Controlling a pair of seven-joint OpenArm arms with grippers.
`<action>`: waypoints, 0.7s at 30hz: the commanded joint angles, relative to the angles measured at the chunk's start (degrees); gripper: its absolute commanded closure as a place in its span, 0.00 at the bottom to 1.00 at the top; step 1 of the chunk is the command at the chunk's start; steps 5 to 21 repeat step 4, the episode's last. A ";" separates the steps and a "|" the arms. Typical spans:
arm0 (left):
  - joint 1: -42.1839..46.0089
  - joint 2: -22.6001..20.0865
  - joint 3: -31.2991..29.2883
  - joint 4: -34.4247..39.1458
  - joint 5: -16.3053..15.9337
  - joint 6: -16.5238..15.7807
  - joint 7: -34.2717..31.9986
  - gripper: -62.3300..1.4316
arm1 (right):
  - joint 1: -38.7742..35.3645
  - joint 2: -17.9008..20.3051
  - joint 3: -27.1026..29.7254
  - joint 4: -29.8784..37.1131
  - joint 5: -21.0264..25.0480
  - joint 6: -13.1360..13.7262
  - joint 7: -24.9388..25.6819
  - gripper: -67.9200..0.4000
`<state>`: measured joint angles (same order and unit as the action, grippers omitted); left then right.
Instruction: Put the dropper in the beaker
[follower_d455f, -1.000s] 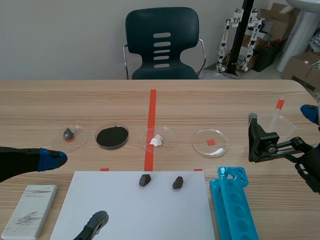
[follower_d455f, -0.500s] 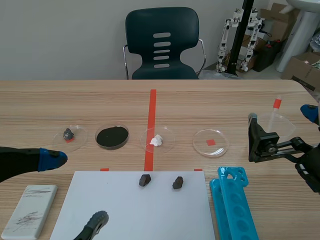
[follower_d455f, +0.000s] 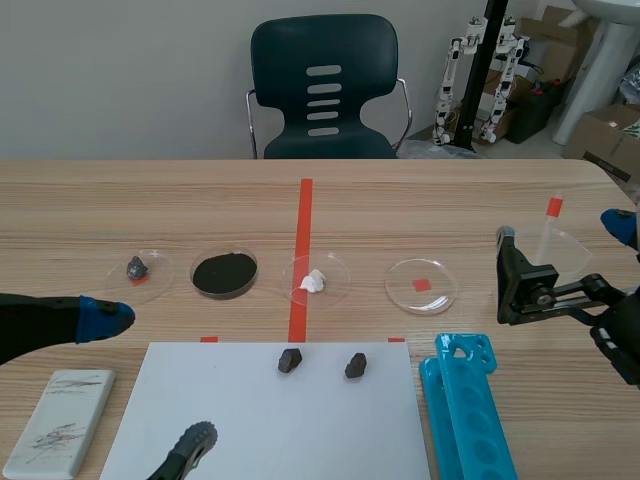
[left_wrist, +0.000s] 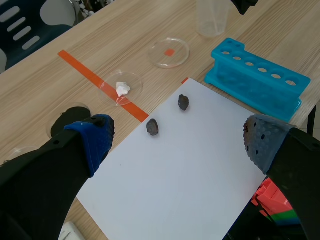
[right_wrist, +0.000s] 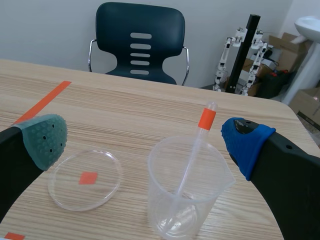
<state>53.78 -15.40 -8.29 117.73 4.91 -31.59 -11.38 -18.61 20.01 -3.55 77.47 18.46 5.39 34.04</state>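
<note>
A clear plastic beaker stands on the table between my right gripper's spread fingers, a little ahead of them. The dropper, clear with an orange band near its top, leans inside it with its tip on the bottom. My right gripper is open and touches neither. In the scene view the beaker and dropper are at the far right, with the right gripper around them. My left gripper hangs open at the near left, over the white paper; the beaker lies far ahead of it.
Several petri dishes line the middle: one with a grey stone, one with black powder, one with white bits, one with a red mark. Two dark stones lie on the paper. A blue tube rack stands near right.
The dropper's top has tipped slightly to the left inside the beaker. Neither arm has moved.
</note>
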 joint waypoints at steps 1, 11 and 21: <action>0.33 0.13 -0.09 0.39 -0.79 0.13 -0.81 0.13 | 1.01 0.79 0.26 0.26 0.22 0.07 0.81 0.04; 0.33 0.13 -0.09 0.39 -0.79 0.13 -0.81 0.13 | 1.01 0.79 0.26 0.26 0.22 0.07 0.81 0.04; 0.33 0.13 -0.09 0.39 -0.79 0.13 -0.81 0.13 | 1.01 0.79 0.26 0.26 0.22 0.07 0.81 0.04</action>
